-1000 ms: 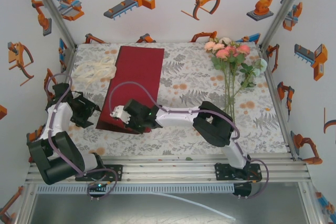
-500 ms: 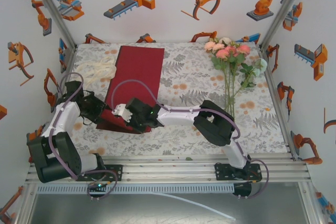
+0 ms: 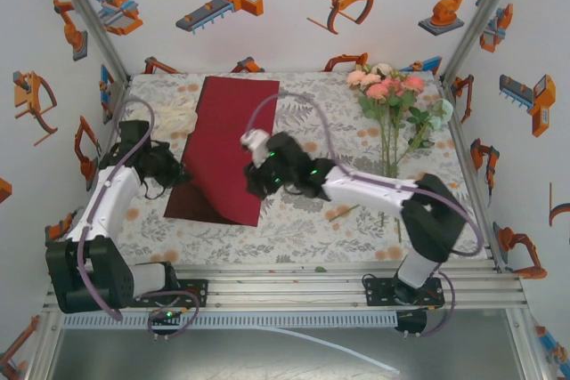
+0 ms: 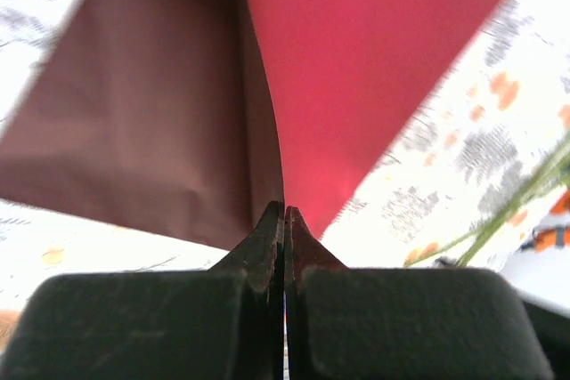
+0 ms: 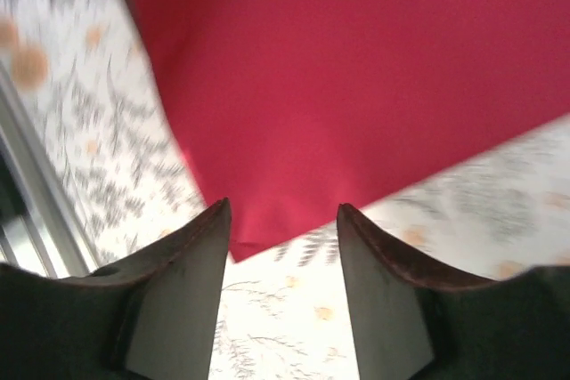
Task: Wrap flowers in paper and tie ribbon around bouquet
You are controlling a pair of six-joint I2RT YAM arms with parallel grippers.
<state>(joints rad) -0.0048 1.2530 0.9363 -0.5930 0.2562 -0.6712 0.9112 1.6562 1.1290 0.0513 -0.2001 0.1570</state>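
White walls point(image 3: 294, 33) with orange robot pictures stand around the desk point(image 3: 303, 233). The desk has a cloth with grey leaves and orange dots on it.

Far on the left, near the back corner, the ribbon point(image 3: 165, 119) lies in a soft cream heap. It is just beside the paper point(image 3: 227, 144). A bit nearer the front, the left gripper point(image 3: 182, 175) comes in from the left side. It is clenched tight on the left edge of the paper. The left wrist camera shows the left gripper point(image 4: 285, 213) pinching the sheet. The paper point(image 4: 374, 60) is bent up there, bright red on one side and darker on the other.

The paper is a big dark red sheet. It lies long-ways in the left half of the desk, from the back toward the front. At its right edge sits the right gripper point(image 3: 256, 186). In the right wrist camera the right gripper point(image 5: 280, 220) is released and its two fingers stand apart. A corner of the paper point(image 5: 356, 86) shows in the gap.

Far on the right, well apart from the paper, the flowers point(image 3: 387, 95) lie on the desk. Their pink, peach and white heads point to the back. Their thin green stems point to the front.
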